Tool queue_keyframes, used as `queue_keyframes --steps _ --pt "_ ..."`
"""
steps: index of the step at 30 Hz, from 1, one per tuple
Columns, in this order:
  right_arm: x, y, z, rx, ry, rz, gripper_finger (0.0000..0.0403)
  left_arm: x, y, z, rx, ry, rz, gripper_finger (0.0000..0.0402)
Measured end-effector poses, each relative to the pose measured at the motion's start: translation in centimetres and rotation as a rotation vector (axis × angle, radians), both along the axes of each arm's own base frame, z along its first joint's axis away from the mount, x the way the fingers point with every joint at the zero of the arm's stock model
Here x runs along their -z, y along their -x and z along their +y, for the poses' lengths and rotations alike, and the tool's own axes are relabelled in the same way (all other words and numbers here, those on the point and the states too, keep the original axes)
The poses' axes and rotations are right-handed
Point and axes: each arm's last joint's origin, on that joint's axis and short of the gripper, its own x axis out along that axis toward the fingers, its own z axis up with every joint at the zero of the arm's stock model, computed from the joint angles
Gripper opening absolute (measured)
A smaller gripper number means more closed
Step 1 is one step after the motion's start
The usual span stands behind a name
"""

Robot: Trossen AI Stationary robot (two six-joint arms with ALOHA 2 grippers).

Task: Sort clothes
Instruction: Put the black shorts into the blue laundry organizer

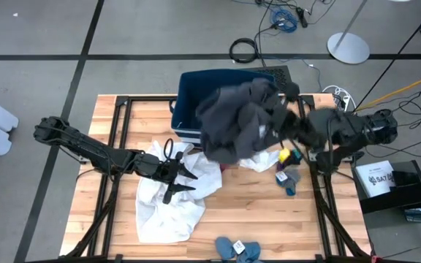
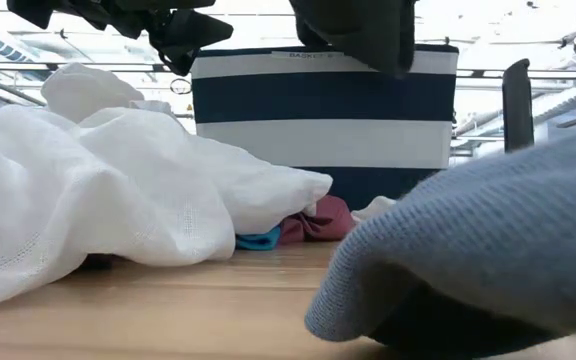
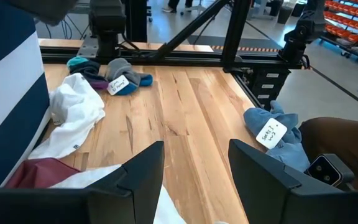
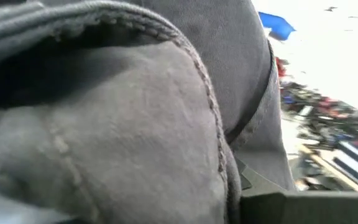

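My right gripper (image 1: 285, 120) is shut on the dark grey garment (image 1: 236, 120), which hangs bunched over the navy, white-striped bin (image 1: 188, 91) and its front wall. It also shows at the top of the low view (image 2: 358, 30) and fills the right wrist view (image 4: 117, 118). My left gripper (image 1: 180, 175) is open and empty above the large white garment (image 1: 170, 193), which lies spread on the table. A maroon piece (image 2: 318, 220) and a teal sock (image 2: 258, 240) lie at the bin's foot, under the white garment's edge. My right gripper holds the dark grey garment at its right upper part (image 1: 276, 109), coming level from the table's right side. The cloth itself covers the fingers, so layers and edge cannot be told. The garment is lifted clear of the table, hanging bunched and slack over the bin.
Small grey and teal socks lie right of centre, beside a small white cloth (image 1: 258, 162). Blue socks (image 1: 240, 248) lie at the near edge and loom in the low view (image 2: 488, 250). Bare wood (image 3: 185, 106) lies between them.
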Motion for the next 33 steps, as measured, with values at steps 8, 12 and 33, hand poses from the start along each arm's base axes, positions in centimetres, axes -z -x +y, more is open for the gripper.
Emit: queue_keyframes --steps 8,12,33 --pt "-0.6 -1.8 -6.7 0.043 0.0 -0.099 0.0012 0.0 0.0 0.0 0.0 -0.001 0.0 0.0189" --pt "0.0 -3.4 -10.4 0.117 0.007 -0.13 0.0012 0.0 0.0 0.0 0.0 -0.001 0.0 0.0189" --pt "16.2 -10.2 -17.9 0.137 -0.569 0.622 0.0012 0.0 0.0 0.0 0.004 -0.001 0.002 0.0189"
